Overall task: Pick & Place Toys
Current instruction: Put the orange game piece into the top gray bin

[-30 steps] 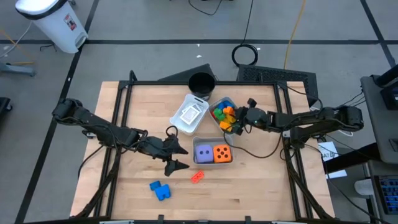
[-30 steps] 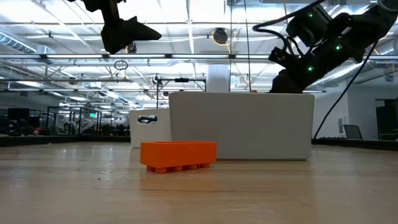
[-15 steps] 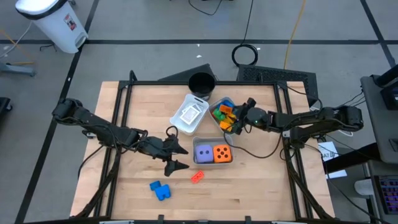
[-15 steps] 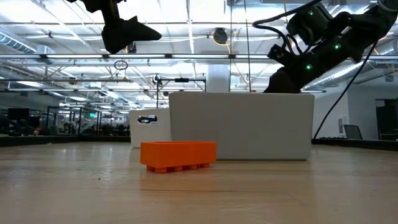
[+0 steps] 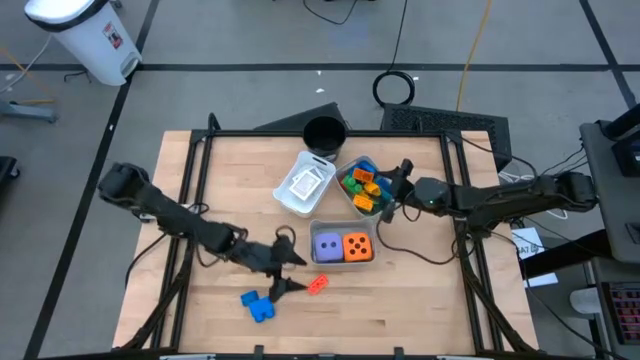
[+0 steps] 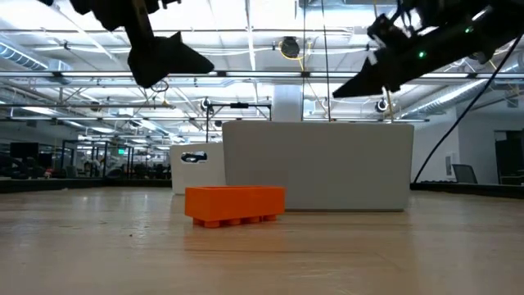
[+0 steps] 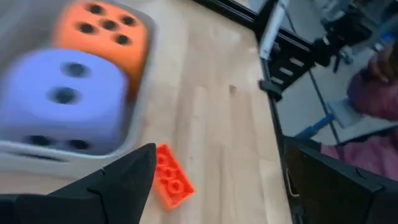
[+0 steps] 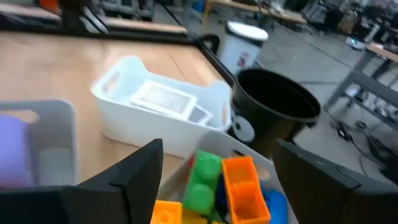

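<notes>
Since half a second ago, the left hand [image 5: 287, 272] has shifted toward the orange block [image 5: 318, 284] and now hangs just beside it, fingers apart and empty. That block lies on the desk [image 5: 400, 300] in front of the grey tray [image 5: 341, 260] holding the purple die [image 5: 326, 245] and orange die [image 5: 358, 246]. Right hand [image 5: 399, 186], fingers spread, hovers at the tray of mixed blocks [image 5: 358, 184]. Blue blocks [image 5: 257, 304] lie apart on the desk.

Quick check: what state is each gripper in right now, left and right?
Left gripper: open, empty, beside the orange block.
Right gripper: open, empty, over the tray of small blocks.
</notes>
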Tool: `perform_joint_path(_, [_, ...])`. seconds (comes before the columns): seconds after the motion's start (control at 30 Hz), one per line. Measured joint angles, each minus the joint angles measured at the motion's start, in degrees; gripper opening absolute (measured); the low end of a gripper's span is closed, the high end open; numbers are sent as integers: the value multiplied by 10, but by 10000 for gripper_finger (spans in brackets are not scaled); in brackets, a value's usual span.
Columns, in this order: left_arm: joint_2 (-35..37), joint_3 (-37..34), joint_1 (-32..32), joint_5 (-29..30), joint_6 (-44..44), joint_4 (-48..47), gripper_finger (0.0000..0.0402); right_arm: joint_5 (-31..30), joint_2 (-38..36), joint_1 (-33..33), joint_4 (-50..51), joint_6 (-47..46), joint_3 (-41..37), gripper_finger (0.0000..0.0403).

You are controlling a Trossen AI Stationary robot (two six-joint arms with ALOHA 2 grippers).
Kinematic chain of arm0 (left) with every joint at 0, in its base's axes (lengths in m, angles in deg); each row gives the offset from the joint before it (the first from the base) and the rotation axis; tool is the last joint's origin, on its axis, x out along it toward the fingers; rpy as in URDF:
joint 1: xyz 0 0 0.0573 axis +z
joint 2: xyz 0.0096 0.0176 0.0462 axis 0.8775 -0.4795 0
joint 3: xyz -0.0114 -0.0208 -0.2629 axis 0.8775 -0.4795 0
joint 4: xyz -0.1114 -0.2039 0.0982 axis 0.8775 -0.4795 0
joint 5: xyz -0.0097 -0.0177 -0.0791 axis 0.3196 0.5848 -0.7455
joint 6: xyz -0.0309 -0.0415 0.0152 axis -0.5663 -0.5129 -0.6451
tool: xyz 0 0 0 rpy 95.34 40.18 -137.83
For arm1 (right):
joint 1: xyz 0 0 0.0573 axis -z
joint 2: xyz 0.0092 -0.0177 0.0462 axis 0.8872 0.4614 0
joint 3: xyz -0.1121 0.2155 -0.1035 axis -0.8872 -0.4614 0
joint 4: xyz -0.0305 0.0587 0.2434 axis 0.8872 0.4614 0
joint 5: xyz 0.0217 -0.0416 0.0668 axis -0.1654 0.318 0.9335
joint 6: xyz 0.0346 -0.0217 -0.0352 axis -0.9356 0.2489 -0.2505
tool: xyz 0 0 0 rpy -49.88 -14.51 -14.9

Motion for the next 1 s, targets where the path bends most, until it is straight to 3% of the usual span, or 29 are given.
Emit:
perform_joint_path(0.2, [-102,49,-33,17,30,-9,360,0,-28,-22,0,0,0,262])
perform_joint_path(0.37, [-179,103,-52,-19,82,-6,360,0,-30,-30,1,0,0,257])
perform_joint_path(0.57, [-241,126,-41,-24,57,-20,360,0,-30,-31,2,-2,0,255])
perform_joint_path(0.77, [-252,130,-21,-67,-2,-62,360,0,-30,-31,4,-2,0,255])
perform_joint_path(0.9, [-229,129,-19,-123,-31,-109,360,0,-30,-31,4,-2,0,256])
perform_joint_path(1.0, [-200,127,-25,-133,-54,-171,360,0,-30,-31,3,-2,0,256])
